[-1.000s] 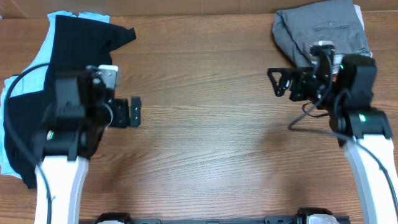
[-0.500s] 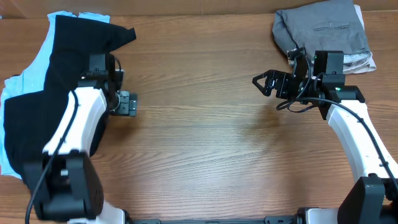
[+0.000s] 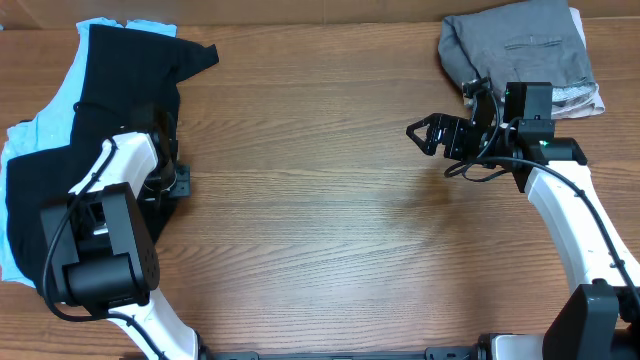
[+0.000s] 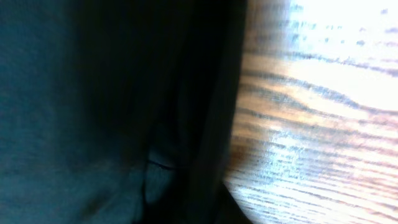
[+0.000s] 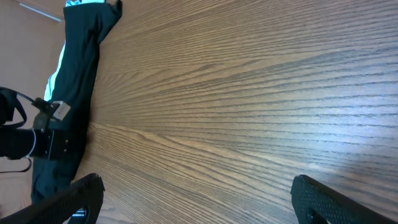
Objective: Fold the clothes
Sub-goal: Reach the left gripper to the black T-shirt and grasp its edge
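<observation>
The black T-shirt [image 3: 110,90] lies spread at the table's left end over the light blue shirt [image 3: 45,125]. My left gripper [image 3: 172,186] sits low at the T-shirt's right edge. In the left wrist view black cloth [image 4: 93,93] fills most of the picture, and a ridge of it runs down into the jaws, so the gripper looks shut on the cloth. The grey trousers [image 3: 520,50] lie folded at the far right. My right gripper [image 3: 425,133] hovers open over bare wood just left of them, its fingertips wide apart [image 5: 199,199] with nothing between.
Brown wooden table [image 3: 320,220] between the two arms. A strip of white cloth [image 3: 585,100] shows under the trousers' near edge. The right wrist view looks across the table to the T-shirt [image 5: 78,74] and my left arm [image 5: 37,137].
My left arm has dropped left and down onto the T-shirt's right edge, and its fingers have closed from wide open. The right arm swung left earlier and has since held still, open.
</observation>
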You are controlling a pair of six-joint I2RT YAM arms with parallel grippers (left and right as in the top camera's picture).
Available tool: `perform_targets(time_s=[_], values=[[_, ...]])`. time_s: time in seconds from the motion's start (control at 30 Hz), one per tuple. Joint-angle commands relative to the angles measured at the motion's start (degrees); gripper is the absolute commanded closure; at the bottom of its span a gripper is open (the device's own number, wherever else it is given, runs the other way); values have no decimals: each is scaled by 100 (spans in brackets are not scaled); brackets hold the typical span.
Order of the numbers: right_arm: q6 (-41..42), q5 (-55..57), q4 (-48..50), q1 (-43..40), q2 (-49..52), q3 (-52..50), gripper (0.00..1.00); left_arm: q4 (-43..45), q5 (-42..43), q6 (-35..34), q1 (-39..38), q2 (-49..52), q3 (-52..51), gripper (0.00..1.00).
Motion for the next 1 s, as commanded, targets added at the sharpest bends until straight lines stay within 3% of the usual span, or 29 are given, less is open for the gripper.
perform_targets(time_s=[0.0,0.13,0.33,0.43,0.8,0.97], values=[[0,15,68,33,7,114,0,-103,52,-4,-31,122,59,96],[0,15,74,33,7,114,0,-549,299,-260,-131,118,367,96],[2,11,114,33,7,114,0,-1318,2426,-258,-507,118,1609,96],[4,11,87,33,7,114,0,-1453,3008,-256,-887,118,2208,96],[4,11,72,-13,7,114,2,-990,3244,-280,-2968,118,2894,96],[4,11,70,-17,7,114,2,-1075,3246,-415,-3314,118,4129,96]])
